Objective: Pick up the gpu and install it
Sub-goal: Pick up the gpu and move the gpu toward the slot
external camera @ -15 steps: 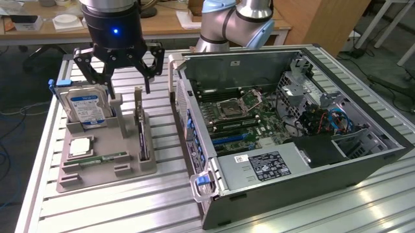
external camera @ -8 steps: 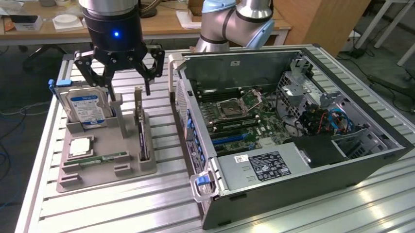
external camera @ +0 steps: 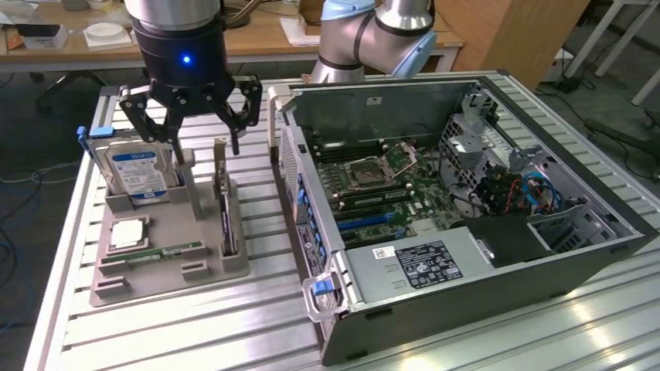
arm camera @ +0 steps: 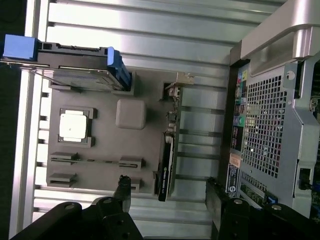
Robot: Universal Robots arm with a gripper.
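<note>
Gpu [external camera: 226,220] first: it stands on its long edge in a slot along the right side of the grey holder [external camera: 206,272], pale bracket end toward the back. Nothing grips it. I'd say the job is at the approach for the pick, with nothing installed.

Reading the exterior view from its left, the holder sits on the slatted metal table [external camera: 154,332]. A silver hard drive [external camera: 134,174] with a blue label stands upright in the holder's back-left slot. In front of it a square processor chip [external camera: 129,232] lies flat, and a narrow memory stick [external camera: 165,251] lies in its groove. Then comes the card.

Above the holder's back part hangs the end effector [external camera: 206,143], jaws spread wide and empty, clear of both drive and card. From the wrist view the card's line runs between the two fingertips [arm camera: 124,186].

Further right the opened computer case [external camera: 495,301] lies on its side, motherboard [external camera: 403,185] exposed, with no card in its slots as far as I can tell.

To my eye the grasp calls for coming down square over the thin top edge, closing on the board rather than the bracket, and lifting straight out of the slot.
</note>
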